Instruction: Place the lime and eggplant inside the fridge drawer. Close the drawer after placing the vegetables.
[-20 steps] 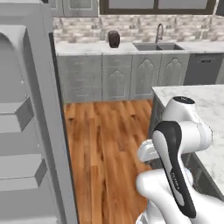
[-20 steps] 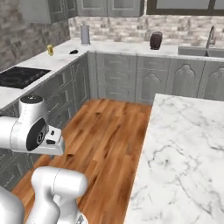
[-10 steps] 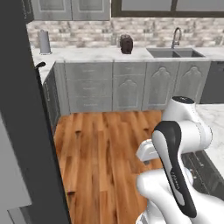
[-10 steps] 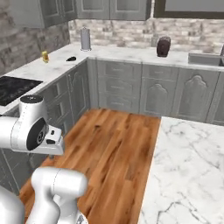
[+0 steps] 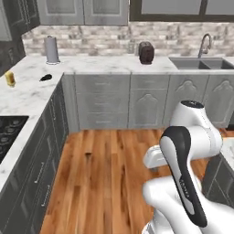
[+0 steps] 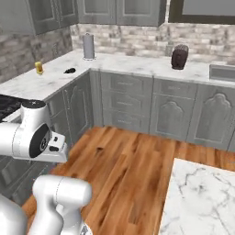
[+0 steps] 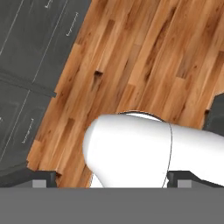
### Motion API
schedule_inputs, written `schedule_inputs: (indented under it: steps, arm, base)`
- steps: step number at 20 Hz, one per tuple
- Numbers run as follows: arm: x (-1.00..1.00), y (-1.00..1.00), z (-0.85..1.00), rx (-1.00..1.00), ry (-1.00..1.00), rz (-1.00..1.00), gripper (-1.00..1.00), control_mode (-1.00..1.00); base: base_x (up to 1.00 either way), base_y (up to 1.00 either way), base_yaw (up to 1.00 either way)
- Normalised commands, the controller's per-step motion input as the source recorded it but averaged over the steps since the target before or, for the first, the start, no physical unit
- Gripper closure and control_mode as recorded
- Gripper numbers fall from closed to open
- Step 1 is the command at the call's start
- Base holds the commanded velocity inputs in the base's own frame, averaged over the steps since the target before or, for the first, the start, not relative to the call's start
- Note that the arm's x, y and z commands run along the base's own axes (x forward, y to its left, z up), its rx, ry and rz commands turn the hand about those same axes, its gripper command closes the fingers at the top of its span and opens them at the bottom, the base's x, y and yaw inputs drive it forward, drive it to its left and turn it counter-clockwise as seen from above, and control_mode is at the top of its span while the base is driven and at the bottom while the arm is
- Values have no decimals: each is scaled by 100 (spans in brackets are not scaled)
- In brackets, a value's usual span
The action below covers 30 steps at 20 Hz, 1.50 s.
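A small dark elongated shape, apparently the eggplant, lies on the marble corner counter, far from my arm. The lime and the fridge drawer are out of view. My arm is folded close over the base, with the hand low above the wooden floor. In the hand view the gripper points down at the floor. Its dark fingertips stand wide apart at the bottom corners, open and holding nothing.
A yellow jar and a grey roll stand on the corner counter. A dark canister sits beside the sink. The stove is at the left. The island's marble top lies to the right. Wooden floor lies between them.
The whole picture has swung: the base turned, the open fridge door left the left side, and the corner counter with the jar and the dark shape came in. The arm's pose is unchanged.
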Motion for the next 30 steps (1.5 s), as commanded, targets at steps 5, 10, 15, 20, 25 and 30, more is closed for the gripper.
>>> schedule_inputs:
  steps: [5,10,15,20,25,30]
  arm:
    - [0,0,0,0,0,0,-100,100]
    - [0,0,0,0,0,0,-100,100]
    - [0,0,0,0,0,0,-100,100]
    - [0,0,0,0,0,0,-100,100]
    - [0,0,0,0,0,0,-100,100]
    - [0,0,0,0,0,0,-100,100]
  base:
    - [100,63,16]
    - [100,15,26]
    - [100,-10,39]
    - [100,-21,47]
    - [100,-40,47]
    - [100,-49,43]
